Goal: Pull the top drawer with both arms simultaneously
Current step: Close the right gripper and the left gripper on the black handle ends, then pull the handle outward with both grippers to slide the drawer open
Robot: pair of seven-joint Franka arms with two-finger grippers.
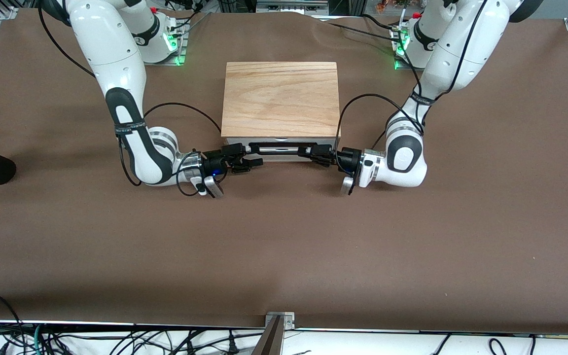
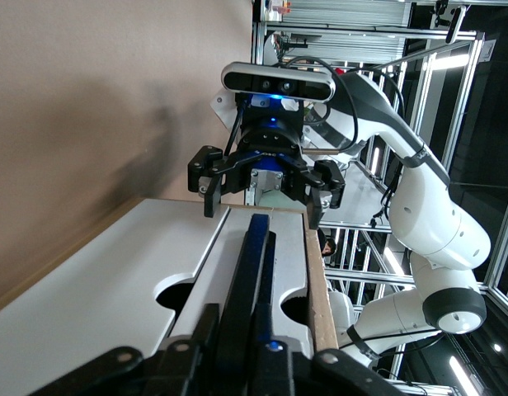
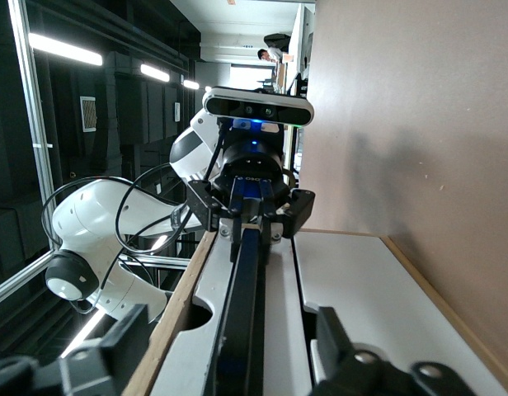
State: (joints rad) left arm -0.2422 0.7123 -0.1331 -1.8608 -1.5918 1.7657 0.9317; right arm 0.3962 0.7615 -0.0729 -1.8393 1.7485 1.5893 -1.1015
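While brown paper is covering the table [image 1: 284,246], my left gripper [image 1: 321,156] is clamping one end of the top drawer [image 1: 281,146]'s black handle [image 1: 281,149]; my right gripper [image 1: 242,161] is spreading wide around the other end; the cabinet [image 1: 280,98] is sitting mid-table between my bases.

Brown table cover [image 1: 284,246], cabinet top slab [image 1: 280,98].

1. A white front panel and a black bar handle [image 1: 280,148] are shown on the top drawer [image 1: 281,146].
2. Light wood grain is seen on the cabinet top [image 1: 280,98].
3. The table [image 1: 284,246] is covered in plain brown.
4. The arms [image 1: 116,59] are coloured white, with black elbows.
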